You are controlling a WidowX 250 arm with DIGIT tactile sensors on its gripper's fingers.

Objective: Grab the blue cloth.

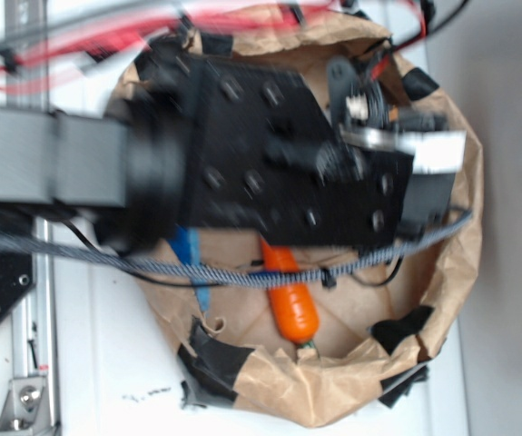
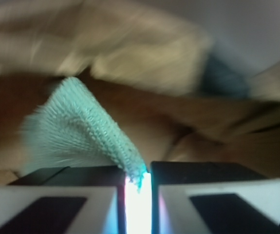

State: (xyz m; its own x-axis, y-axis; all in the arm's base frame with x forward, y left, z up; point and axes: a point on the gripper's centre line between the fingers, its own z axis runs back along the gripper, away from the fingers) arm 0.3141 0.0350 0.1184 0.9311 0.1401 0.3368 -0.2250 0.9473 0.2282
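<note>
In the wrist view the blue cloth [image 2: 74,129], pale teal and terry-like, hangs stretched from one corner that is pinched between the jaws. My gripper [image 2: 139,178] is shut on that corner, with only a narrow bright slit between its fingers. In the exterior view the black arm covers the middle of the brown paper nest [image 1: 442,272], and the cloth is hidden beneath it. The gripper end [image 1: 424,159] points toward the nest's right side.
An orange carrot [image 1: 293,304] lies in the nest below the arm. A bright blue piece [image 1: 188,250] shows at the nest's left under the arm. A braided cable [image 1: 206,271] crosses the nest. Black tape [image 1: 211,359] patches the paper rim. A metal rail [image 1: 38,327] runs along the left.
</note>
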